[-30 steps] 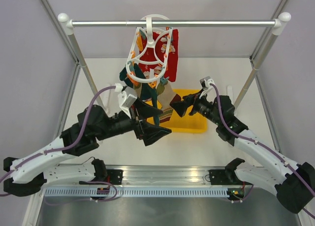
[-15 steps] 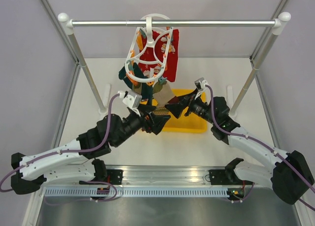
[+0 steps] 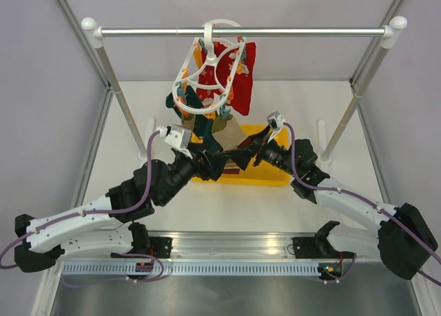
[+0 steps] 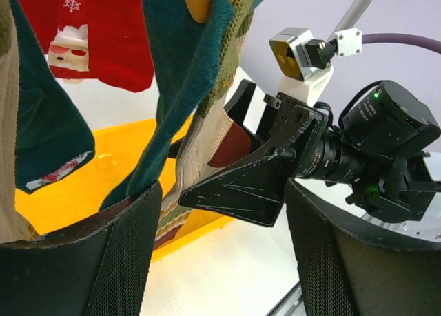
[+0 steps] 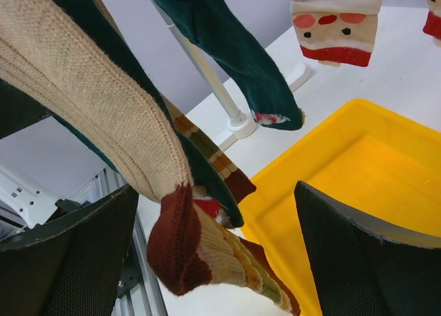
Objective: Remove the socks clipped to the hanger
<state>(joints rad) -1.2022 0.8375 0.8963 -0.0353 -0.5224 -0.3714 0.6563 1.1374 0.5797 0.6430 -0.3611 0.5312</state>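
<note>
Your hanger [image 3: 208, 42] is hanging by its hook a little left of the middle of the rail [image 3: 310, 32], tilting. The socks are dangling from pegs [image 4: 200, 1] under its ring. A red sock [image 3: 245, 75] is hanging at the ring's right side and teal socks [image 3: 198, 122] are hanging at its lower left. A beige sock [image 3: 233, 131] is drooping lowest, over the back edge of the yellow bin [image 3: 272, 177] sitting in the middle of the tabletop [image 3: 324, 113]. Your left gripper [image 4: 222, 213] is reaching in under the ring with its jaws well apart. A striped sock [image 4: 200, 151] is hanging down between them beside a teal one (its lower end looks to be brushing the finger at the left of the wrist view, though you cannot tell whether it is pressing). Your right gripper [image 5: 217, 192] is facing the left one nose to nose, one of its fingers poking into that same gap. It is gaping wide and gripping nothing, with the maroon heel of the beige sock dangling just inside the finger at the left of its own view and the bin lying below the gap.
</note>
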